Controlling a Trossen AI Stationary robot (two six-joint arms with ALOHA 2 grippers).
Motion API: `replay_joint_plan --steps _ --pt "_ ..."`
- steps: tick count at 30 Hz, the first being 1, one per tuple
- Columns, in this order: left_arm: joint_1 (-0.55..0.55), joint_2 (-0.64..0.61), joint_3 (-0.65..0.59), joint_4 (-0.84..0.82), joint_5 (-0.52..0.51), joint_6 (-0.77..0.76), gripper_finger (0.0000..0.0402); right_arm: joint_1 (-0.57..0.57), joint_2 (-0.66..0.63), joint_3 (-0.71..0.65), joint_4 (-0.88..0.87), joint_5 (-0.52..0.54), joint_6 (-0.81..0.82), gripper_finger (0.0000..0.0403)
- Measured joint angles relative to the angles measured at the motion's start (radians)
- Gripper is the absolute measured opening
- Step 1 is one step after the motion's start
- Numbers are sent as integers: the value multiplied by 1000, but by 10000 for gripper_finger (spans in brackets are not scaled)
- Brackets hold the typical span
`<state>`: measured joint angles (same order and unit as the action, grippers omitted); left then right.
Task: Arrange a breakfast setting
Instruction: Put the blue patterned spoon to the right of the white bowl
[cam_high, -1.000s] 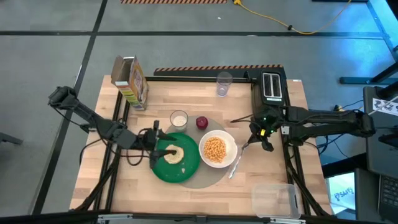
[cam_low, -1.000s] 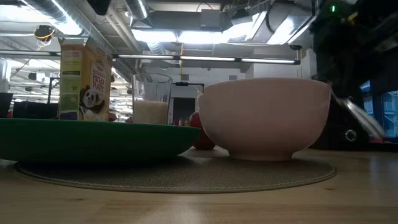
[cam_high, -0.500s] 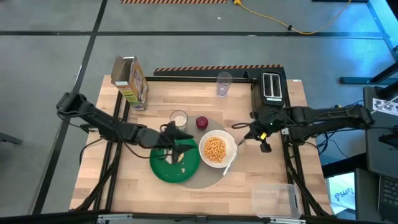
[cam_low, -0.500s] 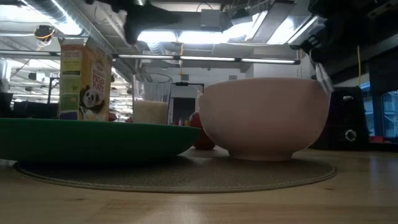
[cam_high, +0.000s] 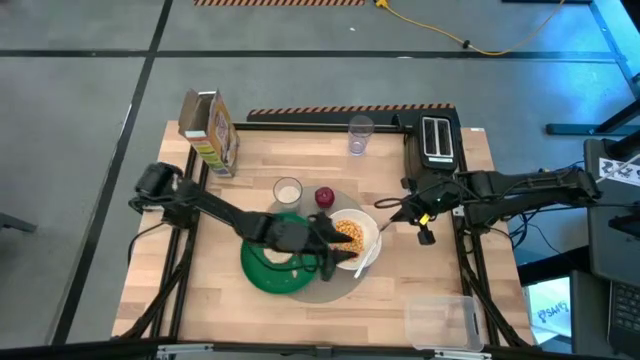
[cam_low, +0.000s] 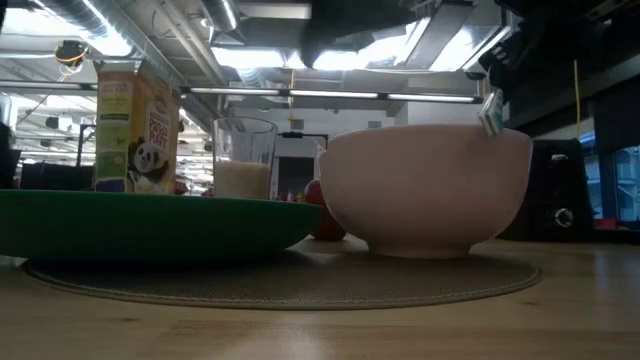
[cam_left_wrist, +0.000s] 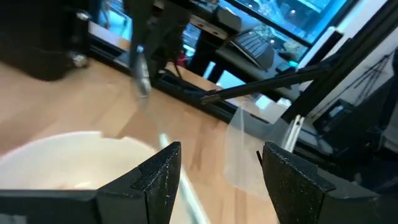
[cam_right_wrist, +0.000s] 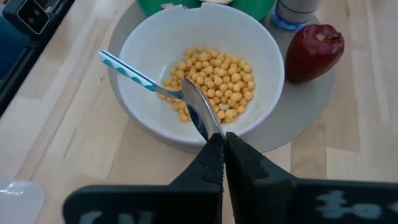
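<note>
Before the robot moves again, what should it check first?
1. Right fingers shut on the spoon: ok.
2. Spoon reaching into the bowl, over the cereal: ok.
3. Left arm out of the spoon's way: not ok. The left fingers hang open and empty right above the bowl.
4. Apple beside the bowl, not touching it: ok.
5. Glass upright: ok.
6. Whether the spoon is gripped firmly enough: cannot tell.
</note>
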<state>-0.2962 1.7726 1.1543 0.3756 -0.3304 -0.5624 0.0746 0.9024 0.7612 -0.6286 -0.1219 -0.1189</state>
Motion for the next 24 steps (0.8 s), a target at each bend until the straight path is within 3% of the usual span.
replay_joint_plan --steps 5,11,24 --pt "35 109 107 -42 73 -93 211 0 0 0 44 2 -19 0" --pt "63 203 206 -193 79 -161 211 -1 0 0 78 -21 -51 0" --pt "81 220 236 -223 94 -160 211 -1 1 0 145 -28 -71 0"
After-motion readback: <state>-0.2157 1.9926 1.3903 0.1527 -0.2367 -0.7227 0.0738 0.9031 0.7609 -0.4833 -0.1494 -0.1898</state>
